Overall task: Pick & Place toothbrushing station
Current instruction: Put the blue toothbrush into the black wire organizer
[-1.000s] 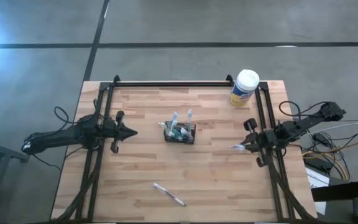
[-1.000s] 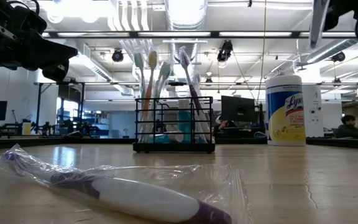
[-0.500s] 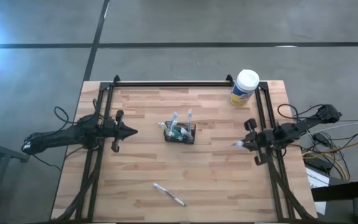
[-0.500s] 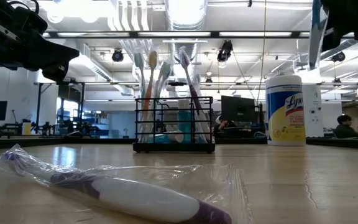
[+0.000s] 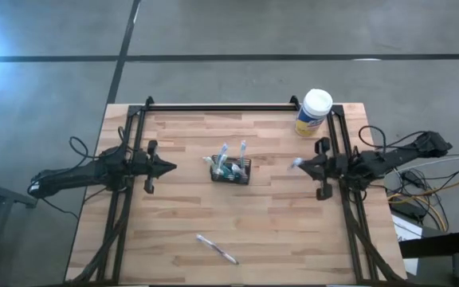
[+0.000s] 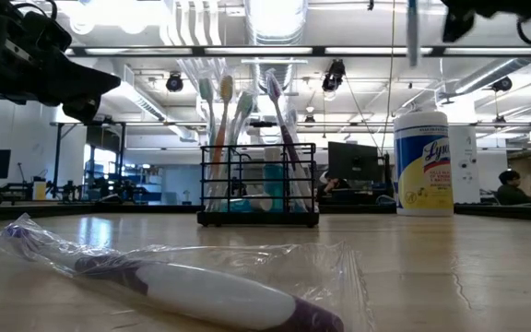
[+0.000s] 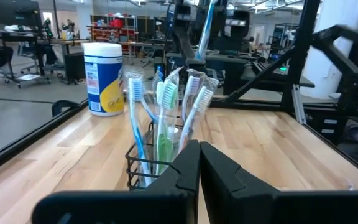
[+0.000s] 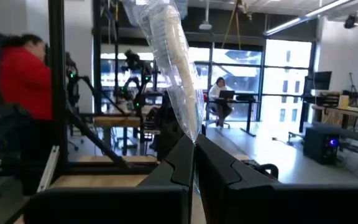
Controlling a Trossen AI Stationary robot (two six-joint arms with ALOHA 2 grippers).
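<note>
The toothbrushing station, a small black wire-mesh holder [image 5: 230, 171] with several wrapped toothbrushes standing in it, rests on its base at the middle of the wooden table; it also shows in the low view [image 6: 259, 189] and the left wrist view [image 7: 157, 163]. My right gripper [image 5: 302, 165] is shut on a plastic-wrapped toothbrush [image 8: 171, 56], in the air to the right of the holder. My left gripper [image 5: 170, 167] is shut and empty, left of the holder, pointing at it [image 7: 199, 155]. Another wrapped toothbrush [image 5: 216, 249] lies flat near the table's near edge. My right gripper pinches the wrapped toothbrush partway along its length between the two fingers. The fingers come level from the table's right side. The brush sticks up and out past the fingertips, tilted, lifted clear of the table [image 6: 413, 32].
A white-lidded, yellow-labelled canister [image 5: 314, 111] stands at the far right corner. Black frame rails [image 5: 337, 151] run along the table's left, right and far sides. People sit and stand in the room beyond the table [image 8: 20, 93].
My right gripper has gone toward the table's far edge and a little toward the holder, carrying the wrapped toothbrush, which stays clear of the table. In the low view the brush has shifted leftward, toward the canister.
</note>
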